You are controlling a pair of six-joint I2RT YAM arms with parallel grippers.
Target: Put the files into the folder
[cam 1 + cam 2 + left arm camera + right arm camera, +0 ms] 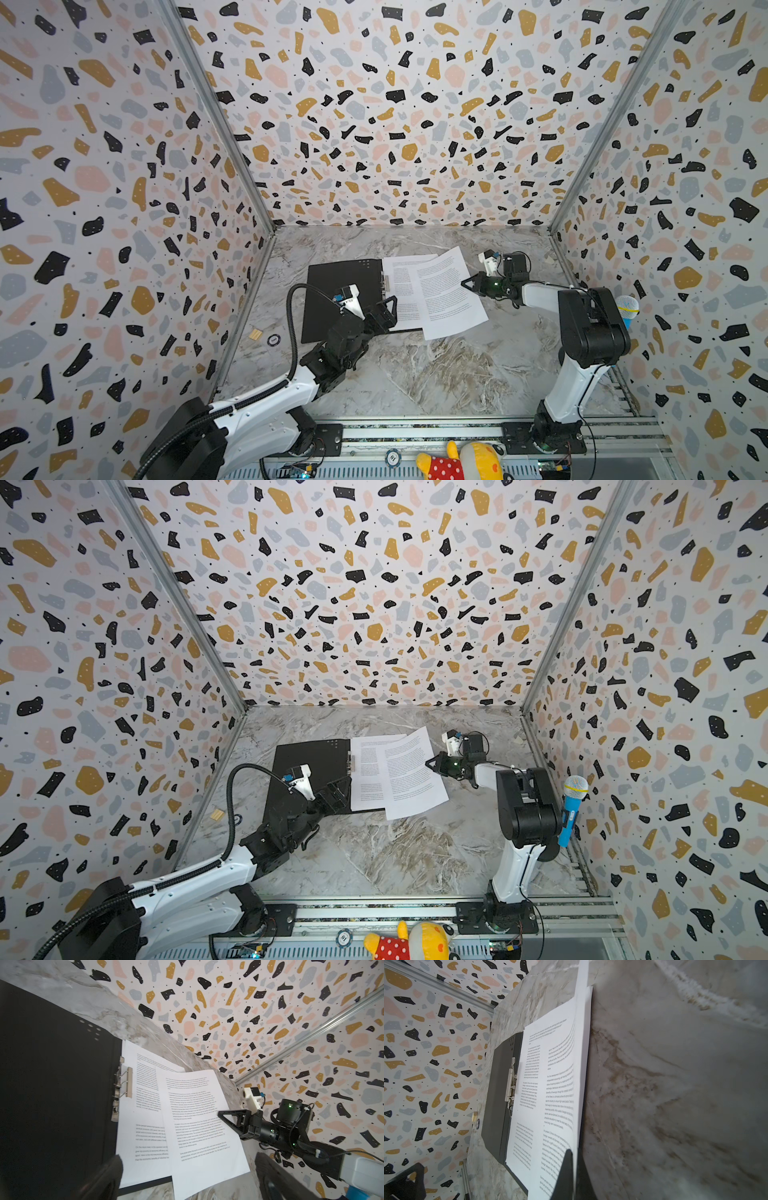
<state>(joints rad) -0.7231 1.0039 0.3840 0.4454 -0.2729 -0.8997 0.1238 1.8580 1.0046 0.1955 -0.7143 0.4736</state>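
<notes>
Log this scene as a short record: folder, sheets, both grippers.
folder: open flat on the marble table, black inside facing up
clip: metal, along the spine, at the lower sheet's edge
lower sheet: printed text, lying on the folder right of the spine
top sheet: printed text, skewed across the lower sheet, overhanging onto the table
left gripper: open, over the folder's near edge, holding nothing
right gripper: shut on the top sheet's right edge

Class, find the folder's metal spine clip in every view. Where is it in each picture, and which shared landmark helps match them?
Top view: metal clip, near centre, on the spine of the black folder.
Top view: clip, slightly further left.
Left wrist: clip between folder and files.
Right wrist: clip likewise.
Landmark: tilted top sheet beside it.
</notes>
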